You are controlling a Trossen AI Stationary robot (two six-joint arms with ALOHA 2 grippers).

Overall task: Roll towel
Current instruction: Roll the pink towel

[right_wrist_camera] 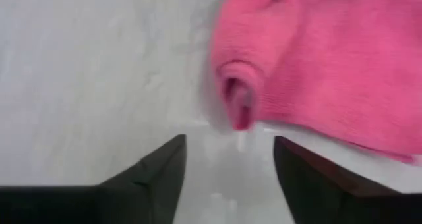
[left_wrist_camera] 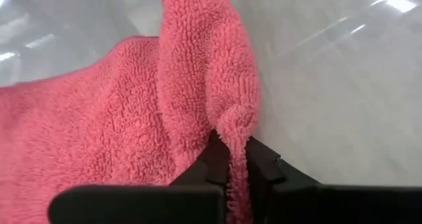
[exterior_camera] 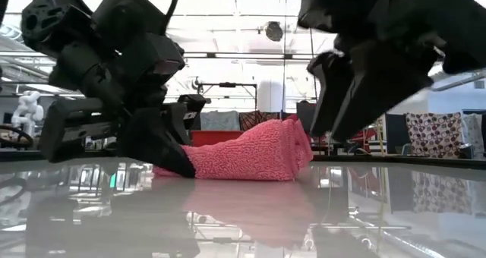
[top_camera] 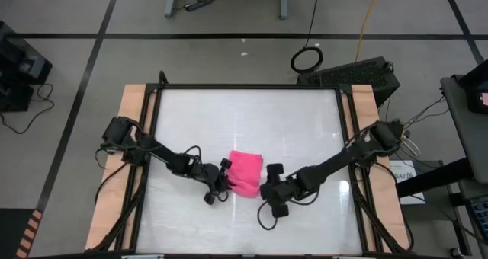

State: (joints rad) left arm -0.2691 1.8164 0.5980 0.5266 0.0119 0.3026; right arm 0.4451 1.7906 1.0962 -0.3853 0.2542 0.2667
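- While the towel point(top_camera: 245, 171) lay folded mid-table, the left gripper point(left_wrist_camera: 229, 168) was pinched shut on its edge.
- Beside the towel, the right gripper point(right_wrist_camera: 229, 159) stood open, empty.
- Rolling well probably required even tension.

towel point(top_camera: 245, 170) | bright pink, fuzzy | folded, bunched | mid-table, front half

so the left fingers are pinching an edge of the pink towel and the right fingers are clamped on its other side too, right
Not quite. The left gripper does have its fingers pinched on an edge of the pink towel, as the left wrist view shows. But the right gripper is not clamped on it: the right wrist view shows its fingers spread apart with bare table between them and the towel just ahead, ungripped.
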